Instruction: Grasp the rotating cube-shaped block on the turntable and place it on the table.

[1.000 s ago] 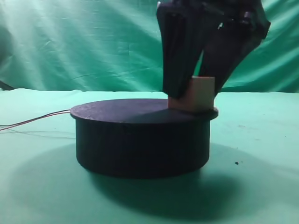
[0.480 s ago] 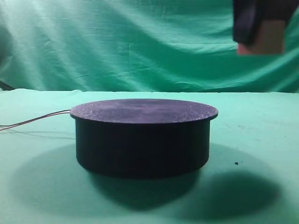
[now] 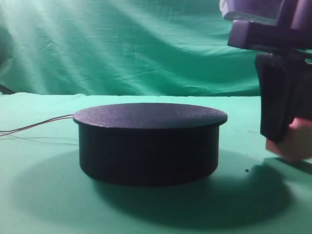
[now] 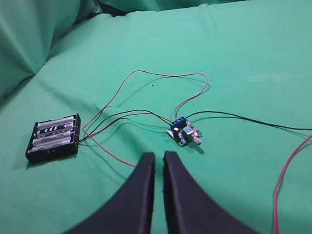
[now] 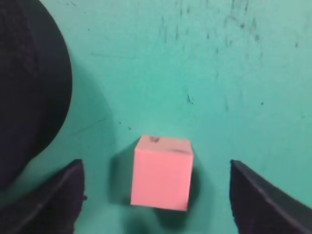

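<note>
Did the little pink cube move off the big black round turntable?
Yes. The little pink cube went from the top right edge of the big black round turntable down to the green cloth table on its right, between the open right gripper's fingers.

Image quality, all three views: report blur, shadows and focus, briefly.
Exterior high view: the right gripper and cube-shaped block are soft and cut by the frame edge; the turntable casts a broad dark shadow on the table. Left wrist view: sharp and evenly lit; the battery holder and wires read clearly. Right wrist view: soft overall, fingers blurred, a shadow hugging the block.
</note>
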